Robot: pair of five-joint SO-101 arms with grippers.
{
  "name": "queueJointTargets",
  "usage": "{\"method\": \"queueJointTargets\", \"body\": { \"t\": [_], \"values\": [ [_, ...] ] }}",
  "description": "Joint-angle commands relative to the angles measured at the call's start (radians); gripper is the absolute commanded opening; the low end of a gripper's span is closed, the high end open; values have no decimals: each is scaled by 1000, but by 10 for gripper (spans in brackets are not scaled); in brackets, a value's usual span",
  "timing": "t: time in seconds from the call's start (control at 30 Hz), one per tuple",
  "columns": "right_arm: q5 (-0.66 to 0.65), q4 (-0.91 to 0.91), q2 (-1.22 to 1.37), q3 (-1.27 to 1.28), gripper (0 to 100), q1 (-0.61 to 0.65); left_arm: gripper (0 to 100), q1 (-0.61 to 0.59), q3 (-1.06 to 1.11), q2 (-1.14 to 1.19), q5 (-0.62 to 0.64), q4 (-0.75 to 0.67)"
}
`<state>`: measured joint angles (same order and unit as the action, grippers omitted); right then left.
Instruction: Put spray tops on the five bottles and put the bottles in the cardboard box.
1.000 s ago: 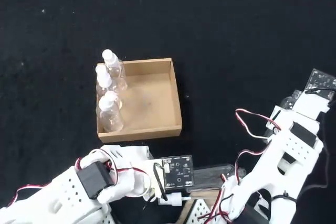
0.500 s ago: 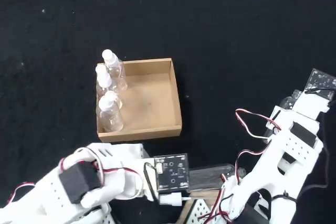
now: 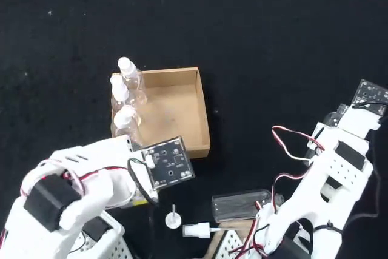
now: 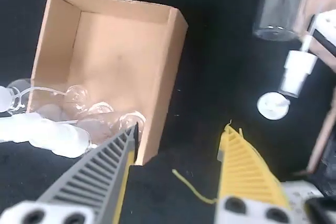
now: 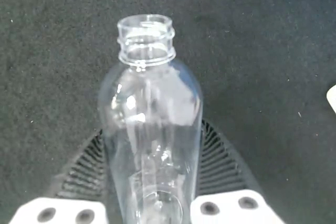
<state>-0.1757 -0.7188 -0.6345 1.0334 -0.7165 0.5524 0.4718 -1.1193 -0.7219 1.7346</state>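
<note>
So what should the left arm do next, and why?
Probably lower the left gripper, which is open and empty, onto a loose spray top on the table and close on it. The bottle in the right gripper has a bare neck, so it needs a top before boxing.

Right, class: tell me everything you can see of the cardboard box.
The cardboard box is a shallow, open-topped tray of plain brown card with low upright walls, sitting flat on the black table. Three clear, white-topped bottles stand in a row along one wall, and the remaining floor is bare. The open left gripper hangs beside a near corner; whether it touches cannot be told.
</note>
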Motion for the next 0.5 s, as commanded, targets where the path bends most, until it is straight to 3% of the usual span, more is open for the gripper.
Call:
{"method": "queueJointTargets", "body": {
  "t": [0.0, 0.2, 0.47],
  "values": [
    [-8, 21, 4, -8, 11, -9, 238, 113, -96, 117, 43, 26],
    [-8, 25, 4, -8, 11, -9, 239, 355, -102, 296, 68, 26],
    [-8, 25, 4, -8, 11, -9, 239, 421, -117, 413, 61, 26]
  ]
}}
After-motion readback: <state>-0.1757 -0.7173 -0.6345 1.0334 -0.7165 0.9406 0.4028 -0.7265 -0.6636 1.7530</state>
